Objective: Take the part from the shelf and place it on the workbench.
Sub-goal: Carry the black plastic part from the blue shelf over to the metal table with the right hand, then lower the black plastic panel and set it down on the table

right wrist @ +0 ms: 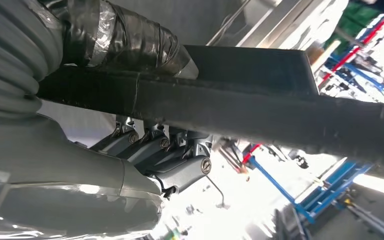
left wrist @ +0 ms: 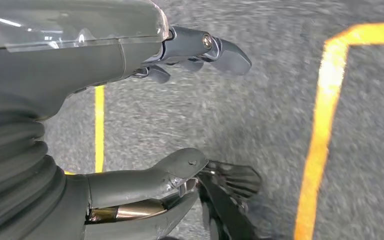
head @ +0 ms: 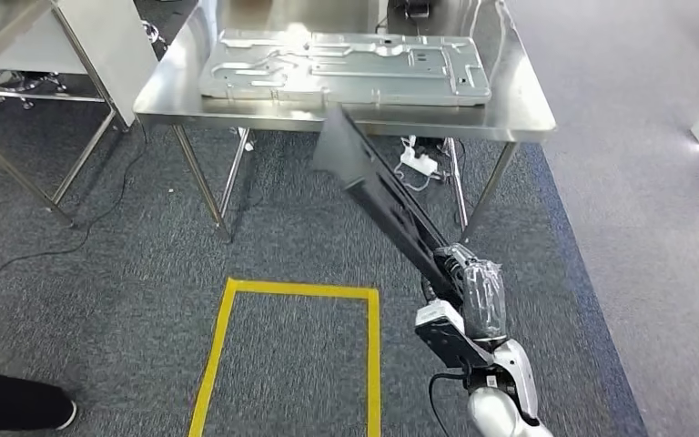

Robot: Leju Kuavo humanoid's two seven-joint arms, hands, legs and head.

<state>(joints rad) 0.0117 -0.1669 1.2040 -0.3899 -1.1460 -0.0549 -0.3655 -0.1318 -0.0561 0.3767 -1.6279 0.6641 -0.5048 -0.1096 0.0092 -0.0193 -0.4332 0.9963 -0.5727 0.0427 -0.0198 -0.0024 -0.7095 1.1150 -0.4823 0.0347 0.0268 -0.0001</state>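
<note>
Right hand (head: 475, 296): fingers (right wrist: 177, 152) closed under one end of the part (head: 378, 196), thumb wrapped over its upper face; firm hold, as the right wrist view shows

Part: long, flat, black panel, held at its near end, slanting up toward 11 o'clock from the hand; far end overlaps the front edge of the workbench (head: 523, 109) in the head view; whether it touches the edge cannot be told

Workbench: steel table at 12 o'clock; a large grey metal plate (head: 346, 68) lies across its top

Left hand (left wrist: 145, 115): fingers (left wrist: 220, 50) and thumb apart, nothing between them, hanging over grey carpet with yellow floor tape (left wrist: 325, 125)

Step in hand: carrying; part off the shelf, not yet set down

Next move calls for: raising the far end clear of the table edge, advancing, then laying the panel flat on top, probably on or beside the plate, before the fingers release
</note>
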